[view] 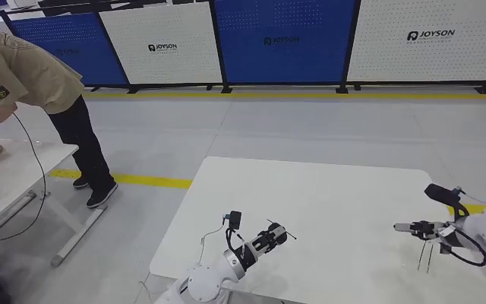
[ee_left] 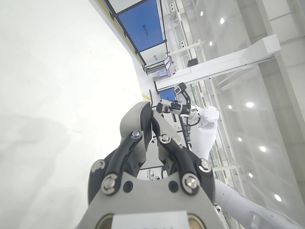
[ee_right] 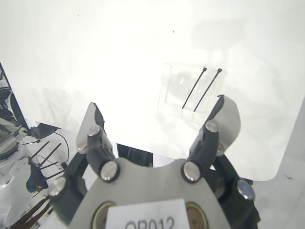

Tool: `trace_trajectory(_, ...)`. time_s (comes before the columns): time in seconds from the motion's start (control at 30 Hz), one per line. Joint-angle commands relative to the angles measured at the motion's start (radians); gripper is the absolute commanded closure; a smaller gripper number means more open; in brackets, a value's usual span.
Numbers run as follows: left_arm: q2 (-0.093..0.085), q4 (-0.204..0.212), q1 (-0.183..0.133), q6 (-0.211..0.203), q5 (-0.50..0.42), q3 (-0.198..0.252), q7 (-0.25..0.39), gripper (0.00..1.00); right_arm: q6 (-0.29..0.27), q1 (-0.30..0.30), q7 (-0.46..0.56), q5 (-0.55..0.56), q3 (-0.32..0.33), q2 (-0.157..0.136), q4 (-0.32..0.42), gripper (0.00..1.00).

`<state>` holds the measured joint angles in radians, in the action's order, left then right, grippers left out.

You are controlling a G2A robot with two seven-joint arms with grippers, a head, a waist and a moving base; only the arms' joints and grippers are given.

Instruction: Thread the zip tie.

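Working down from the biggest thing, the white table (view: 319,197) carries it all, and both my arms sit low over its near side, I judge so that the ends of a tie can be brought together in front of me. A clear tray (ee_right: 171,84) lies toward the table's right side, just ahead of my right gripper (ee_right: 157,101). That gripper's jaws stand spread wide with nothing between them, ready, I think, to take a free end. My left gripper (ee_left: 150,111) is clenched on one black zip tie (ee_left: 150,96), pinched between the pads with a short length poking past the tips. It points toward the right gripper, which is well apart from it; that hold should leave the end free for threading. Two spare zip ties (ee_right: 193,88) lie side by side on the tray, parallel and not touching.
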<state>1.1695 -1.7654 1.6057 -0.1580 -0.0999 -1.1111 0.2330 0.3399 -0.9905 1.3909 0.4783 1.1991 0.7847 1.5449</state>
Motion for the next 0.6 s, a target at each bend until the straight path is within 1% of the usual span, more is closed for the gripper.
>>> trace_trajectory(0.0, 0.0, 0.0, 0.0, 0.0, 0.0, 0.0, 0.0, 1.0, 0.0, 0.02, -0.001, -0.013, -0.041, 0.0, -0.014, 0.0)
trace_trajectory(0.43, 0.0, 0.0, 0.0, 0.0, 0.0, 0.0, 0.0, 1.0, 0.0, 0.017, -0.009, -0.012, -0.041, 0.0, -0.016, 0.0)
trace_trajectory(0.5, 0.0, 0.0, 0.0, 0.0, 0.0, 0.0, 0.0, 1.0, 0.0, 0.008, -0.052, 0.019, -0.052, 0.004, -0.022, 0.0)
trace_trajectory(0.57, 0.0, 0.0, 0.0, 0.0, 0.0, 0.0, 0.0, 1.0, 0.0, 0.011, -0.037, 0.038, -0.061, 0.006, -0.019, 0.0)
